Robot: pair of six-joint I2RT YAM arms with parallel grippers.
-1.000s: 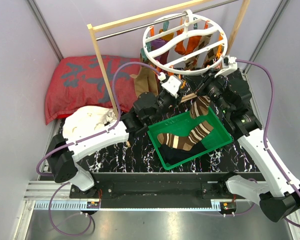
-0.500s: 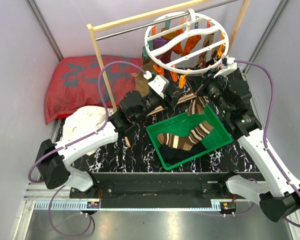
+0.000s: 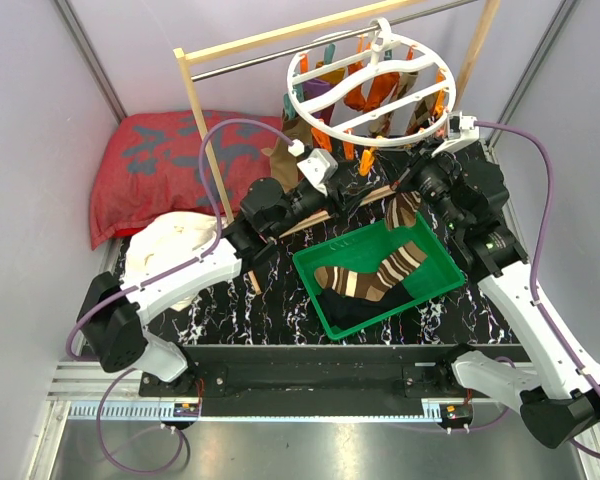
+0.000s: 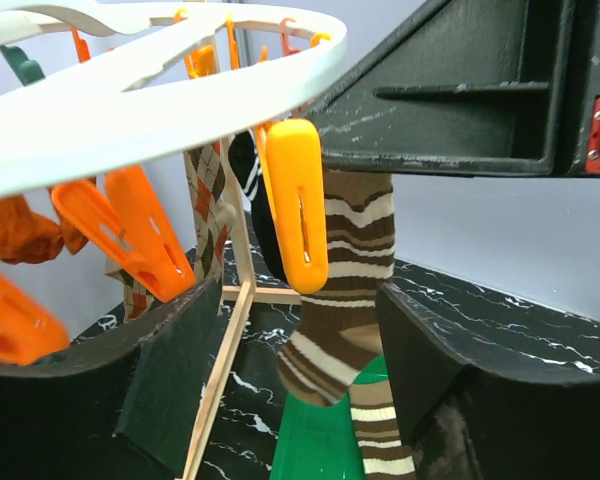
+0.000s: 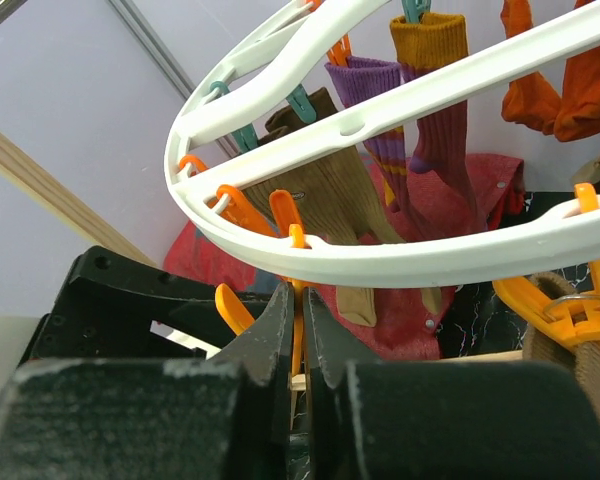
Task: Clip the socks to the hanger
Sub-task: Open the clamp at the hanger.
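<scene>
The round white hanger [image 3: 292, 80] hangs from the rod with several socks clipped on, purple, orange and brown [image 5: 325, 185]. My right gripper [image 3: 406, 186] is shut on a brown-and-cream striped sock [image 3: 405, 212] just under the ring's near edge; the sock's toe trails into the green bin. In the right wrist view its fingers [image 5: 302, 300] are pressed together below the ring [image 5: 380, 262]. My left gripper [image 3: 353, 195] is open. In its wrist view the jaws [image 4: 290, 330] flank a hanging orange clip [image 4: 295, 205], with the striped sock [image 4: 352, 270] just behind it.
A green bin [image 3: 300, 264] holds another striped sock [image 3: 370, 280] and a dark one. A pale wooden frame [image 3: 204, 150] with a metal rod [image 3: 250, 62] carries the hanger. A red pillow [image 3: 170, 165] and a white cloth [image 3: 180, 240] lie at the left.
My left gripper drew back to the left and now sits by the ring's near clips. The hanger swung slightly. The right gripper kept holding the striped sock in nearly the same place.
</scene>
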